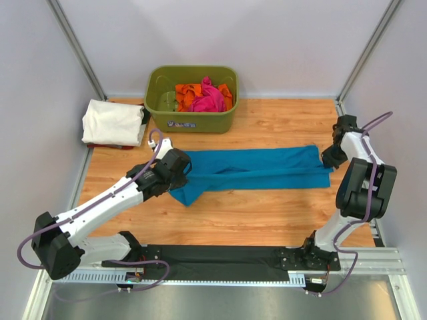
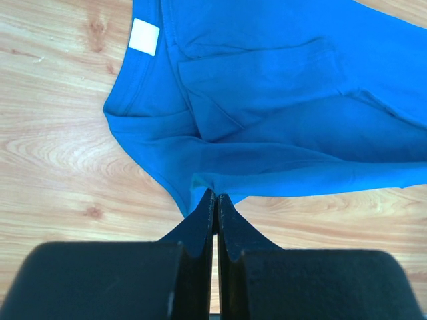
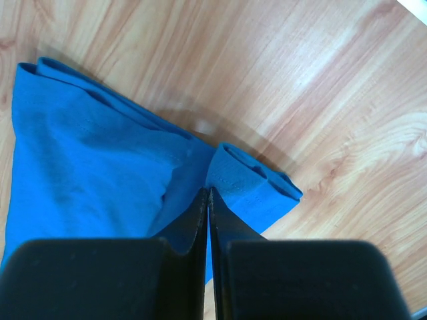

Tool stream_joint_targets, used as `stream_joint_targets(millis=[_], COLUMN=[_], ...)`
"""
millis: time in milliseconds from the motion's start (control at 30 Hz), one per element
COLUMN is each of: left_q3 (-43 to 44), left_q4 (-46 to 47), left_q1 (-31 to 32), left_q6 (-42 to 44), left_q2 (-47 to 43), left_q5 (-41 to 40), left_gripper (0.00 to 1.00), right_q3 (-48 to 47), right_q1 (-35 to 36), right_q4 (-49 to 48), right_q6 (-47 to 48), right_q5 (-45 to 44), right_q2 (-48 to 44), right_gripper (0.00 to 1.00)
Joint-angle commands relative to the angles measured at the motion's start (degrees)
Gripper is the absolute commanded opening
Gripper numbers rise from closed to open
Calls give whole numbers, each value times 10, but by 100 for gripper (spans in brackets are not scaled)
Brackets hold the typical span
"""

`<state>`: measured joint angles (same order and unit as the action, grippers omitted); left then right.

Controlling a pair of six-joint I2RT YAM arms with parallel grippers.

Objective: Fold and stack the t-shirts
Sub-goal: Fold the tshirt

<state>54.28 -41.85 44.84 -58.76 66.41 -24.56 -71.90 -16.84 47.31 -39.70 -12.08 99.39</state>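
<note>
A teal-blue t-shirt (image 1: 257,169) lies stretched in a long band across the middle of the wooden table. My left gripper (image 1: 183,168) is shut on its left end; the left wrist view shows cloth (image 2: 267,113) pinched at the fingertips, with the collar and a white label nearby. My right gripper (image 1: 328,159) is shut on the shirt's right end, pinching the hem (image 3: 133,167) at its folded corner. A folded white t-shirt (image 1: 115,122) lies at the back left. Pink (image 1: 210,99) and orange (image 1: 189,95) shirts sit crumpled in the tub.
An olive-green plastic tub (image 1: 192,121) stands at the back centre. Something red shows under the white shirt. White walls with metal posts close in the table on three sides. A black mat (image 1: 220,255) lies between the arm bases at the near edge.
</note>
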Motion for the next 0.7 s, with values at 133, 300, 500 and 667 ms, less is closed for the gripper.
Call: stream_joint_targets(millis=[133, 300, 500, 667], left_q3=[9, -3, -9, -21], left_q4=[-32, -41, -43, -35], left_q1=[-9, -9, -10, -18], left_q6=[-13, -28, -30, -38], left_q2=[-15, -27, -25, -18], left_q5=[-30, -34, -34, -22], left_gripper=[0, 0, 0, 0], right_q3=[-32, -45, -53, -62], right_q1=[8, 28, 41, 41], right_q4=[-19, -14, -6, -6], right_q6=[17, 25, 27, 30], right_q5=[-22, -42, -59, -63], right_q2=[5, 12, 26, 47], right_gripper=[0, 0, 1, 1])
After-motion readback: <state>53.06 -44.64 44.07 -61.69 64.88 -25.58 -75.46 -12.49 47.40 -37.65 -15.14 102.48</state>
